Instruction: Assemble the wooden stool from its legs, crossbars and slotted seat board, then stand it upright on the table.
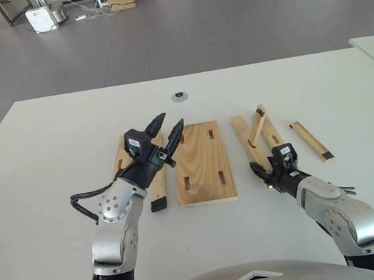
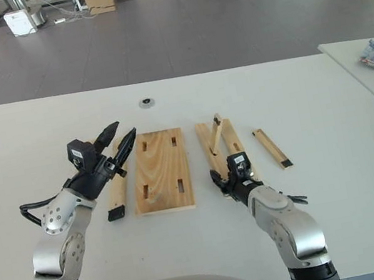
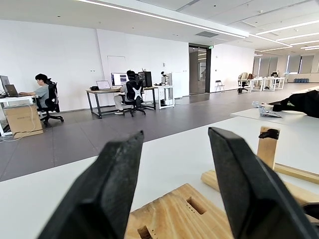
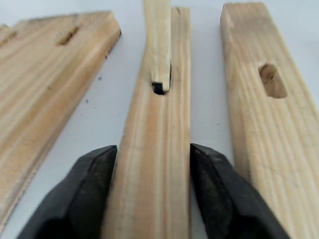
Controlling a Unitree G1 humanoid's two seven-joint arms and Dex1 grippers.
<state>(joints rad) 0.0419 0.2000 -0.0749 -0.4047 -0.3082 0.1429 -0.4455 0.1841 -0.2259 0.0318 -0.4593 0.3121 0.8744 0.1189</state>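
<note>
Though hardly begun, looks to stand at an early step, with one joint made. Finds every part but one crossbar and its leg loose and lying on the white table (image 1: 41, 136). Sees the slotted seat board (image 1: 202, 162) flat at the middle, four slots up and all unfilled. Places the left legs (image 1: 158, 187), seemingly two and partly hidden under the arm, just beside the board's left edge, one ending in a black foot cap (image 1: 158, 204) at the near end. Counts two more on the board's right: the inner right leg (image 1: 244, 133), nearest the board, and the outer right leg (image 1: 273, 138), with an open mortise in its face. Notes one crossbar (image 1: 258, 125) standing up from the inner right leg, its end set in a mortise, and a short bar (image 1: 311, 140), probably a second crossbar, lying alone farther right, apart from the rest. Catches the right gripper (image 1: 261, 172) low at the near end of the inner right leg, fingers (image 4: 84, 194) pressed to both sides of the wood, so clamped on it by the look of things, with the leg flat on the table. Has the left gripper (image 1: 171, 121) raised over the left legs, part open and holding nothing. Leaves, on this reading, the rest of the work: the remaining crossbar joints into legs, legs into the seat slots, then standing the stool upright.
</note>
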